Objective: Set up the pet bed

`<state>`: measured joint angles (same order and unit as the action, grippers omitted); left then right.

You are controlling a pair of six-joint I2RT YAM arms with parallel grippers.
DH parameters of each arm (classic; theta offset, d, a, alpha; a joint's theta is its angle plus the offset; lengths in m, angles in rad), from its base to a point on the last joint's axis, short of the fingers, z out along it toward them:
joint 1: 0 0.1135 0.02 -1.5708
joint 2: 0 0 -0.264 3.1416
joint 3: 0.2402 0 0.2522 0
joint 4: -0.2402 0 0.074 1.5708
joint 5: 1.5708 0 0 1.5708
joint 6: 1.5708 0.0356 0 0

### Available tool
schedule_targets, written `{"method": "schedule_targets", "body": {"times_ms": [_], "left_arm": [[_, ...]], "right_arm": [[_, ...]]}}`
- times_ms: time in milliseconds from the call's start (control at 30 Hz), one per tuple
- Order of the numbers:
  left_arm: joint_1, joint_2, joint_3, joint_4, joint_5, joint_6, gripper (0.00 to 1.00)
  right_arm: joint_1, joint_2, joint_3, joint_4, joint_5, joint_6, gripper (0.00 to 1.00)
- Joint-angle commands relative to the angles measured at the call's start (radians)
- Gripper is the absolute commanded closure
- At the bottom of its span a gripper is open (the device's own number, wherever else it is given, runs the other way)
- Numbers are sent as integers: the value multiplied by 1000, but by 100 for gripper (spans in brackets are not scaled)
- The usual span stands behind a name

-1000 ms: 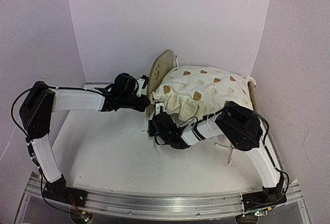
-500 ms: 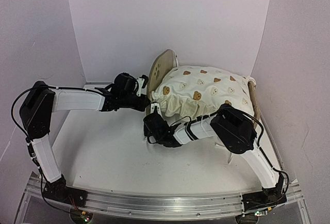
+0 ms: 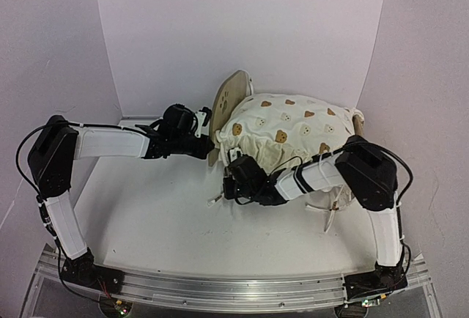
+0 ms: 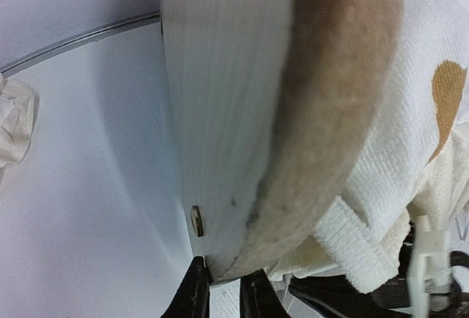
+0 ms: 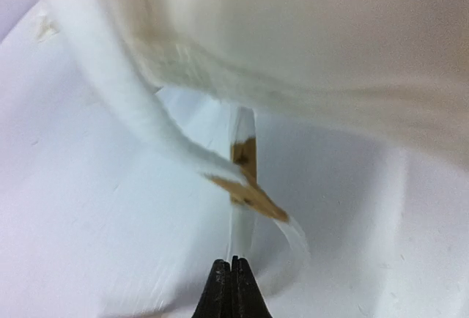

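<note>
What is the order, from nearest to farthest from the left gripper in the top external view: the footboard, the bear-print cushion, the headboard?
1. The headboard, at the bed's left end; the jaws of the left gripper clamp its lower edge.
2. The bear-print cushion, in the middle, piled on the bed.
3. The footboard, at the far right end, mostly hidden by the cushion.

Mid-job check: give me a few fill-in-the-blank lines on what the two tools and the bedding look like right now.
1. The left tool pinches the lower edge of the wooden ____ of the pet bed.
2. In its wrist view, the right tool has its fingers fully ____.
3. The cream cushion lying on the bed is printed with small ____ faces.

Missing words: headboard; shut; bear
</note>
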<state>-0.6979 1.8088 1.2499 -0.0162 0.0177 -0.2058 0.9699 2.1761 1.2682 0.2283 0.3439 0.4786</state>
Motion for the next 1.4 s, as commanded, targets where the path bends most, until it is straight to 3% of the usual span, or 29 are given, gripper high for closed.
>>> {"method": "schedule_targets", "body": {"times_ms": [0, 167, 333, 433, 667, 933, 1267, 1367], "left_arm": [[-14, -115, 47, 249, 30, -29, 100], [-14, -109, 20, 250, 18, -23, 100], [-14, -119, 9, 249, 35, -35, 100], [-15, -136, 16, 249, 53, -44, 100], [-15, -150, 67, 249, 83, -40, 100], [-15, -145, 77, 249, 96, -40, 100], [-15, -142, 77, 250, 91, -38, 100], [-15, -138, 77, 249, 80, -34, 100]], "right_arm": [[-2, -173, -99, 35, -261, -6, 100], [-3, -237, -161, 71, -386, -33, 100], [-8, -208, -103, 53, -321, -49, 100], [-10, -141, -8, 34, -263, -4, 90], [-42, 14, 149, -2, -141, 70, 81], [-54, 58, 162, -41, -88, 80, 66], [-52, 69, 130, -111, -72, 68, 63], [-53, 53, 104, -113, -56, 48, 57]]}}
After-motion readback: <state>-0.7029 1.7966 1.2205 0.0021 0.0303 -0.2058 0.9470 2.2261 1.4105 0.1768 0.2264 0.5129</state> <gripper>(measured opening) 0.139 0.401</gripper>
